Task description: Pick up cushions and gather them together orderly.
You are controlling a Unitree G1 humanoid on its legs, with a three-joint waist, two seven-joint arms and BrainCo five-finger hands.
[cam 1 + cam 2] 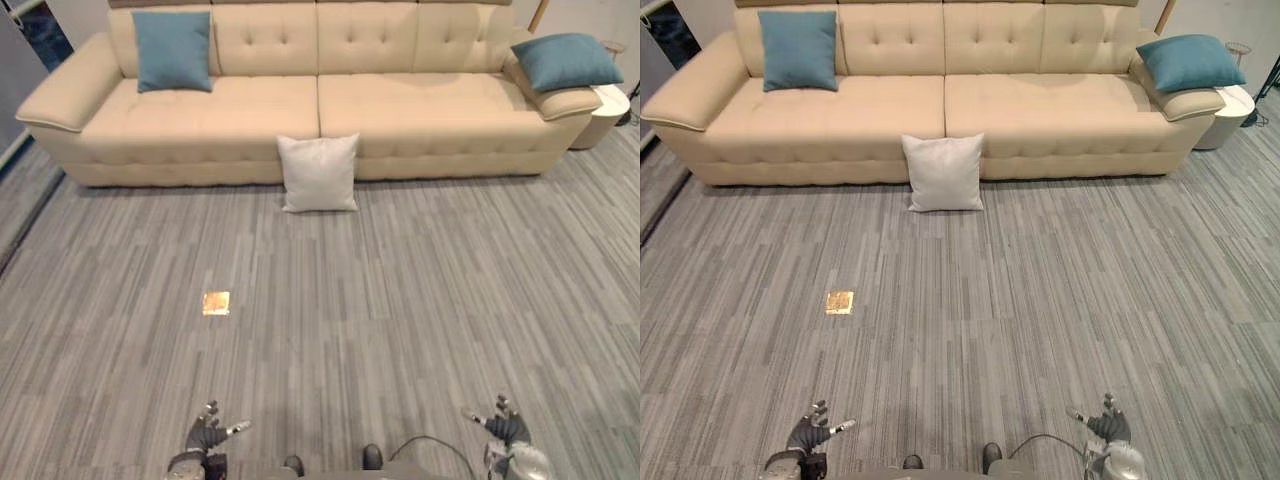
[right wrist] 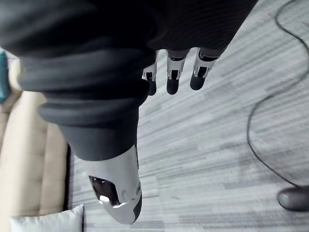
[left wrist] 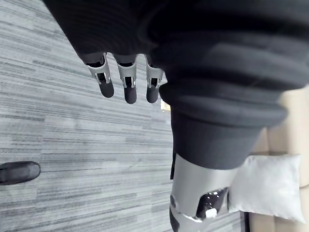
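Observation:
A white cushion [image 1: 319,172] stands on the floor, leaning against the front of the cream sofa [image 1: 400,110]; it also shows as the white cushion [image 3: 270,188]. A blue cushion [image 1: 173,50] leans upright against the sofa's back at its left end. Another blue cushion [image 1: 565,60] lies on the right armrest. My left hand [image 1: 207,434] hangs low at the lower left with relaxed fingers [image 3: 126,84] and holds nothing. At the lower right, my right hand [image 1: 503,430] is open too, its fingers [image 2: 174,77] straight over the floor. Both hands are far from the cushions.
Grey striped carpet stretches between me and the sofa. A small brass floor plate [image 1: 216,303] is set in it left of centre. A round white side table [image 1: 607,112] stands past the sofa's right end.

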